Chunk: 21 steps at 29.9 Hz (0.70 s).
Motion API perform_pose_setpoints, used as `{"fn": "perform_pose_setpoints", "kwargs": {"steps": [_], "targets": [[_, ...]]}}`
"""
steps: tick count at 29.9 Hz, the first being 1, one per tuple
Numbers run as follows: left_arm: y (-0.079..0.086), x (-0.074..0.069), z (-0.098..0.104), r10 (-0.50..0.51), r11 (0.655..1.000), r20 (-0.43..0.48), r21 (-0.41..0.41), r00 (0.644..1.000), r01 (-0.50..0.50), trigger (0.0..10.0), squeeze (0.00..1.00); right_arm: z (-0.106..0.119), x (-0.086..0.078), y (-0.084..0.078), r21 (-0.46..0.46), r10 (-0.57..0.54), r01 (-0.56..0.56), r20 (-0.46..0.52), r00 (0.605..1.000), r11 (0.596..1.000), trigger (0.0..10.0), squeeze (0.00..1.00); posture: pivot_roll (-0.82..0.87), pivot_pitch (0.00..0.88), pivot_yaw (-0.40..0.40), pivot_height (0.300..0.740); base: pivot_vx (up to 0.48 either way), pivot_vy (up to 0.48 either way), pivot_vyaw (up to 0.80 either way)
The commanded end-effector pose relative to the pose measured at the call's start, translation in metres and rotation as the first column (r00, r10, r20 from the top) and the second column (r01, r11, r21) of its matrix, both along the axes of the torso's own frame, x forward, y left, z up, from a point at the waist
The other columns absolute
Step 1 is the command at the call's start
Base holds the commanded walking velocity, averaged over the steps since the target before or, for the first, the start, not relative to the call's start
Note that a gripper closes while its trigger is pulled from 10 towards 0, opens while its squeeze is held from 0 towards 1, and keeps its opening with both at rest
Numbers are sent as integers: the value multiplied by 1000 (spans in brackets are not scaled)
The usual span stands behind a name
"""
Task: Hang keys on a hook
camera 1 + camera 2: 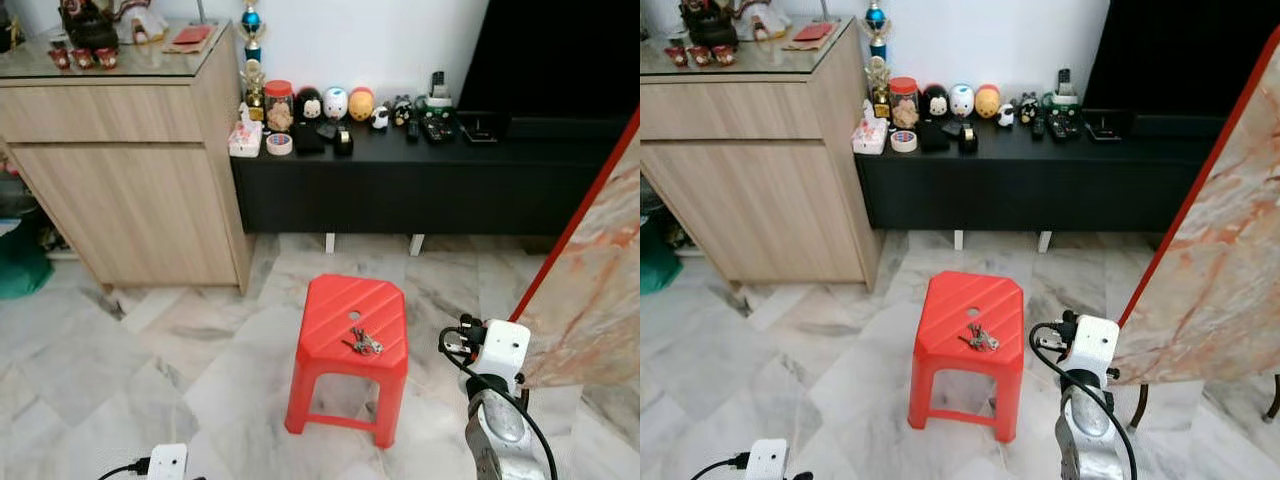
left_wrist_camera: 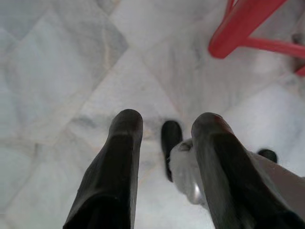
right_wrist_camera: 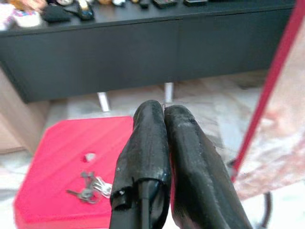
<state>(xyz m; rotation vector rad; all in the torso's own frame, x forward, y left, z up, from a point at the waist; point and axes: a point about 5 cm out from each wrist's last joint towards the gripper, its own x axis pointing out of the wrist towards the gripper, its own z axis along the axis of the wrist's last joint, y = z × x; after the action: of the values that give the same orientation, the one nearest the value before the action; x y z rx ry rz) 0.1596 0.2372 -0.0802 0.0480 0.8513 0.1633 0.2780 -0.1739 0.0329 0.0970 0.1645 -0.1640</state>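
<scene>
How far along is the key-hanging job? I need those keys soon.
Nothing looks done yet: the keys lie on the red stool, untouched. The right gripper hangs beside the stool with its fingers pressed together and empty. The left gripper hangs low over the floor, fingers apart. Left to do: pick up the keys, find a hook and hang them.

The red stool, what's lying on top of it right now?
A small bunch of keys lies on the red stool's seat, near its front edge, just in front of a small hole in the seat. The floor beneath the seat shows between the stool's legs.
</scene>
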Motion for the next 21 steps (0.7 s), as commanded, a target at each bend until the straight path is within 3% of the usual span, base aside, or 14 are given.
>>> {"fn": "perform_pose_setpoints", "kwargs": {"steps": [1, 21], "targets": [[-5, 0, -1, -13, 1000, 5, -2, 1000, 13, 10000, 0, 0, -1, -8, -19, -18, 18, 1, 1000, 1000, 10000, 0, 58, 0, -38, 740, 0, -311, 0], [-8, 2, -1, -28, 1000, 10, -10, 1000, 28, 10000, 0, 0, 0, -8, -20, -17, 17, 4, 1000, 1000, 10000, 0, 57, 0, -37, 740, 0, -319, 0]]}}
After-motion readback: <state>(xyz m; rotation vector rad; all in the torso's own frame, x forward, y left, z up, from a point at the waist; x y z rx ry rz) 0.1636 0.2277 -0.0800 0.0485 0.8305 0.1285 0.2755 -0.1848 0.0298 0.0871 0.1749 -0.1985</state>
